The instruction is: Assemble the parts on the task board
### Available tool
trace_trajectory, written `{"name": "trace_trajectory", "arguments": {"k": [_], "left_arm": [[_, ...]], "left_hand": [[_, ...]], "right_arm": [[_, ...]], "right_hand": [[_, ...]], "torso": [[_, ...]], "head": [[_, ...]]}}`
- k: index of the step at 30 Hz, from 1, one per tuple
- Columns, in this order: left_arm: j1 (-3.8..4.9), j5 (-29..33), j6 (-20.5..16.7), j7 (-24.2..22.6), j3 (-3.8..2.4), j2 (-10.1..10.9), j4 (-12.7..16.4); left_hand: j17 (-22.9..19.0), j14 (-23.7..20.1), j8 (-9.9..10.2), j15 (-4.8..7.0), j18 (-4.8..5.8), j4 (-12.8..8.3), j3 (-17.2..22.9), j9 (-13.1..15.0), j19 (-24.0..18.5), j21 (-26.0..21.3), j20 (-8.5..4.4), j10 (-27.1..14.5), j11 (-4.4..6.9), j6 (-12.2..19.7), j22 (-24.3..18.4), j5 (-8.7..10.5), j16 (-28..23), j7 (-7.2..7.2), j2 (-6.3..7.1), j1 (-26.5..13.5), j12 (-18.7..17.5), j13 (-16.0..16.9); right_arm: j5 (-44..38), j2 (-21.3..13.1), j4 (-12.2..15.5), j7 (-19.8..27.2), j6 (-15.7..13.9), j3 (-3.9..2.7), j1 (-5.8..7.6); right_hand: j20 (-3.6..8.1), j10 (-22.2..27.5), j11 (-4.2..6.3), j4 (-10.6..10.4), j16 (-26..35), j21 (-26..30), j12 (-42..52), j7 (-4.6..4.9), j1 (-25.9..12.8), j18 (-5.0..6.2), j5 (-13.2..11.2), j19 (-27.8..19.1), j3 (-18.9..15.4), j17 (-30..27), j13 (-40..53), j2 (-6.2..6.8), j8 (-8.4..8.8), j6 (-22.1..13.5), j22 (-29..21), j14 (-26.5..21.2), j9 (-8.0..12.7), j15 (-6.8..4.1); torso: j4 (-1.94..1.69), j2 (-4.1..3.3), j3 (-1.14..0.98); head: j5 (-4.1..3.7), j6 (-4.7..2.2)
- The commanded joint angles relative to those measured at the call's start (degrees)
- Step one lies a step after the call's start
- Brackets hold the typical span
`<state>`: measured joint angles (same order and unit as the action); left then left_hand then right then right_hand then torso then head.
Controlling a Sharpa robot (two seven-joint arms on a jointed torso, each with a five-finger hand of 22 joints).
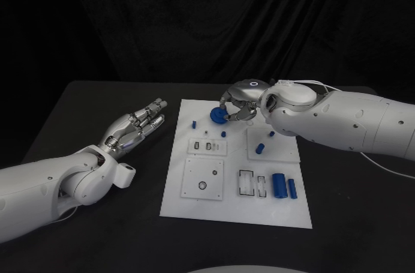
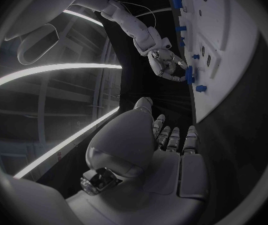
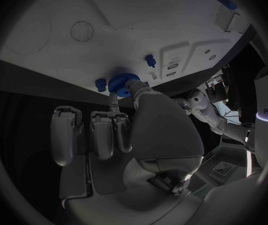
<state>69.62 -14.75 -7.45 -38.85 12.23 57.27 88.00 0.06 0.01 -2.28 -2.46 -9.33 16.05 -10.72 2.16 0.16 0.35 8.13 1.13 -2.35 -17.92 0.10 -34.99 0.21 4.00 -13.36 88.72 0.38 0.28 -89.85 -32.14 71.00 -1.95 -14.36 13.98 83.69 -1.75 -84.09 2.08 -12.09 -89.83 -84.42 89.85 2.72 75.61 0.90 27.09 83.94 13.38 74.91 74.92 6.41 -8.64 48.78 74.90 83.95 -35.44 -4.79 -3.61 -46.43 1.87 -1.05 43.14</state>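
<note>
At the far edge of the task board [image 1: 238, 216], a blue toothed wheel [image 1: 219, 115] is pinched in the right hand [image 1: 240, 102], just above the plate. The left hand [image 1: 137, 127] is held flat beside the board, fingers apart, empty. Risk judged: wheel may be dropped or tilted if the pinch slips during seating.

On the board [image 1: 235, 216], the right hand [image 1: 240, 105] with its blue gear [image 1: 219, 115] blocks the 12 o'clock end. Small pegs [image 1: 209, 129] stand just below it. A blue cylinder [image 1: 279, 185] lies at 4 o'clock. The left hand [image 1: 138, 126] hovers at 9 o'clock, off the board; bare table [image 1: 104, 237] lies open at 7.
</note>
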Motion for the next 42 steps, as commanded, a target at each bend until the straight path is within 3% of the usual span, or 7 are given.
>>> {"name": "trace_trajectory", "arguments": {"k": [1, 13, 17, 23, 36, 42], "left_arm": [[0.01, -0.3, 1.0, -3.8, -0.03, -0.1, 0.0], [0.00, -0.3, 1.3, -3.6, -0.03, -0.1, -0.1], [0.00, -0.3, 1.3, -3.5, -0.03, -0.1, -0.1], [0.00, -0.3, 1.4, -3.5, -0.03, -0.1, -0.2], [0.00, -0.3, 1.4, -3.4, -0.03, -0.1, -0.3], [-0.01, -0.3, 1.5, -3.4, -0.03, 0.0, -0.3]], "left_hand": [[-0.1, 0.0, -0.1, -0.59, -0.31, 0.2, 0.2, 0.0, 0.1, -0.2, 0.56, 0.0, -0.57, 0.0, 0.1, -0.15, -0.2, 0.35, -0.05, -0.5, -0.1, 0.0], [-0.1, 0.0, -0.1, -0.69, -0.33, 0.2, 0.3, 0.0, 0.1, -0.2, 0.67, 0.0, -0.69, -0.2, 0.1, -0.11, -0.2, 0.56, -0.10, -0.5, -0.1, 0.0], [-0.1, 0.0, -0.1, -0.71, -0.33, 0.2, 0.3, 0.1, 0.1, -0.2, 0.70, 0.0, -0.72, -0.4, 0.1, -0.12, -0.2, 0.61, -0.12, -0.5, -0.1, 0.0], [-0.1, 0.0, -0.1, -0.71, -0.33, 0.2, 0.3, 0.1, 0.1, -0.2, 0.70, 0.0, -0.72, -0.4, 0.1, -0.12, -0.2, 0.61, -0.12, -0.5, -0.1, 0.0], [-0.1, 0.0, -0.2, -0.75, -0.34, 0.2, 0.3, 0.1, 0.1, -0.2, 0.74, 0.0, -0.78, -0.6, 0.1, -0.10, -0.2, 0.69, -0.14, -0.6, -0.1, 0.0], [-0.1, 0.0, -0.2, -0.75, -0.34, 0.2, 0.3, 0.1, 0.1, -0.2, 0.74, 0.0, -0.78, -0.6, 0.1, -0.10, -0.2, 0.69, -0.14, -0.6, -0.1, 0.0]], "right_arm": [[-0.2, -0.1, -0.2, -2.0, 0.5, 0.07, -0.30], [-0.2, -0.3, -0.4, -2.4, 0.3, 0.07, -0.30], [-0.2, -0.3, -0.3, -2.3, 0.1, 0.07, -0.30], [-0.2, -0.4, -0.1, -1.7, -0.4, 0.07, -0.30], [-0.2, -0.7, 0.1, -0.7, -1.7, 0.07, -0.31], [-0.2, -2.3, 1.4, 0.0, -4.2, 0.03, -0.28]], "right_hand": [[-0.29, -5.9, -0.42, -0.1, -0.2, 0.3, 0.2, 0.22, -0.3, 0.76, -0.3, 1.6, 0.4, 15.1, 15.1, -0.07, 0.49, -0.2, 12.9, 6.1, 0.1, 0.36], [-0.38, -5.9, -0.53, 0.1, -0.2, 0.5, 0.2, 0.38, -0.3, 0.82, -0.3, 1.5, 0.5, 15.1, 15.1, 0.02, 1.04, -0.4, 12.8, 6.1, 0.7, 0.45], [-0.60, -5.9, -0.66, 0.2, -0.2, 0.9, 0.2, 0.44, -0.7, 0.92, -0.3, 1.2, 0.7, 15.1, 15.1, 0.39, 3.25, -2.1, 12.7, 6.1, 2.6, 0.60], [-0.57, -5.9, -0.43, 0.4, -0.2, 1.2, 0.2, 0.05, -1.1, 0.99, -0.4, 1.0, 0.9, 15.1, 15.1, 0.76, 5.08, -4.7, 12.6, 6.1, 4.9, 0.48], [-0.46, -5.9, -0.30, 0.0, -0.2, 1.4, 0.2, -0.06, -2.0, 1.05, -0.4, 0.9, 0.5, 15.1, 15.1, 1.02, 5.09, -6.1, 12.5, 6.1, 6.2, 0.36], [-0.44, -5.9, -0.31, -0.1, -0.2, 1.2, 0.2, -0.01, -2.2, 0.99, -0.4, 1.0, 0.5, 15.1, 15.1, 0.93, 4.89, -5.8, 12.6, 6.1, 6.5, 0.36]], "torso": [[-0.05, -0.02, 0.03], [0.02, -0.01, -0.01], [0.02, 0.02, 0.00], [0.02, -0.03, -0.02], [-0.01, 0.00, 0.00], [-0.02, -0.02, 0.02]], "head": [[-0.07, -0.04], [-0.02, 0.03], [0.03, 0.15], [0.05, 0.16], [0.03, 0.14], [0.17, -0.02]]}}
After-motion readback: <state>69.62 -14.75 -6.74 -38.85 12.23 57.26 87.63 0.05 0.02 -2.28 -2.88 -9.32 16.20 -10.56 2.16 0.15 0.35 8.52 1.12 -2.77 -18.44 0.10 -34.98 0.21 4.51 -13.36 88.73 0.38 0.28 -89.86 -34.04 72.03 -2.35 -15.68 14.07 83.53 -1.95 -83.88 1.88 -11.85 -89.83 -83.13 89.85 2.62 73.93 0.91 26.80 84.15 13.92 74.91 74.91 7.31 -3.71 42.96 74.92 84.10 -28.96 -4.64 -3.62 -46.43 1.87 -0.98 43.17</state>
